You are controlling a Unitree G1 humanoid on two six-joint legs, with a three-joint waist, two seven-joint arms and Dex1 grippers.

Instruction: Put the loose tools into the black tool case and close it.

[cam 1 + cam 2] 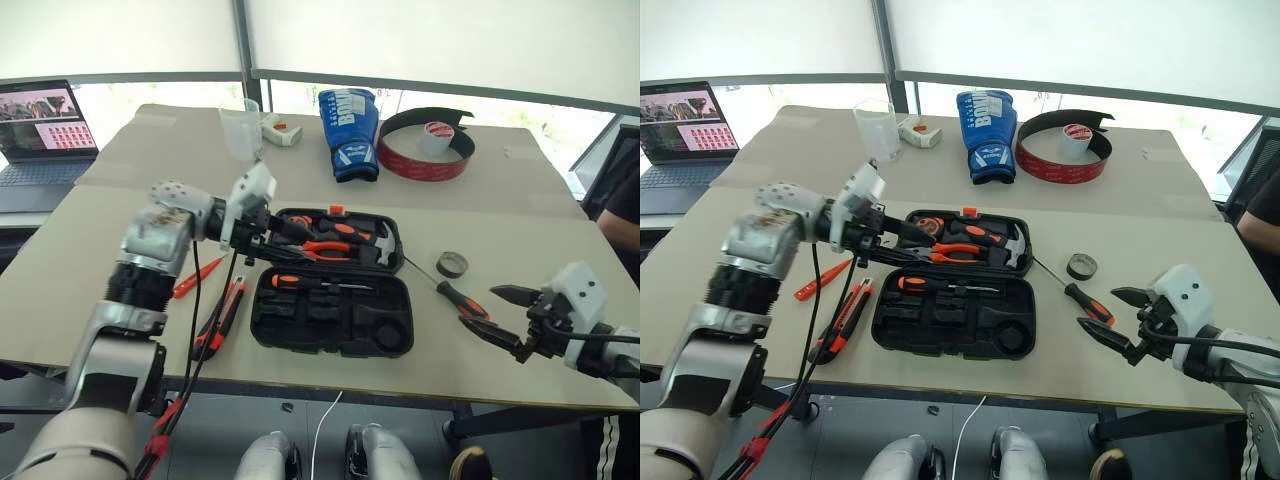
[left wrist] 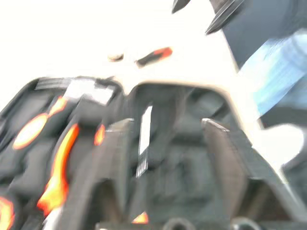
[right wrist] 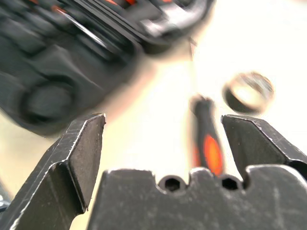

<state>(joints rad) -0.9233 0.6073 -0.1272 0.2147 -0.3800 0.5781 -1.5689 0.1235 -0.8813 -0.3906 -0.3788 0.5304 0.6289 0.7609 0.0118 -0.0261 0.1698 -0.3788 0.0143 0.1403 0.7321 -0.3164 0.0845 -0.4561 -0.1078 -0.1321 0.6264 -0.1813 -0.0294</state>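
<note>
Worktop (image 1: 520, 200) bearing the open black tool case (image 1: 330, 285) at centre. Left claw (image 1: 262, 232), fingers apart and empty, above the case's left edge. Right claw (image 1: 497, 315), spread wide and empty, just beside a black-and-orange screwdriver (image 1: 455, 295). Utility knife (image 1: 222, 318) left of case; tape roll (image 1: 452, 264) right.

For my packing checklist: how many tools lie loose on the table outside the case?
4: slim orange screwdriver and orange-black utility knife left of the black plastic case; black-orange screwdriver and dark tape roll right.
</note>
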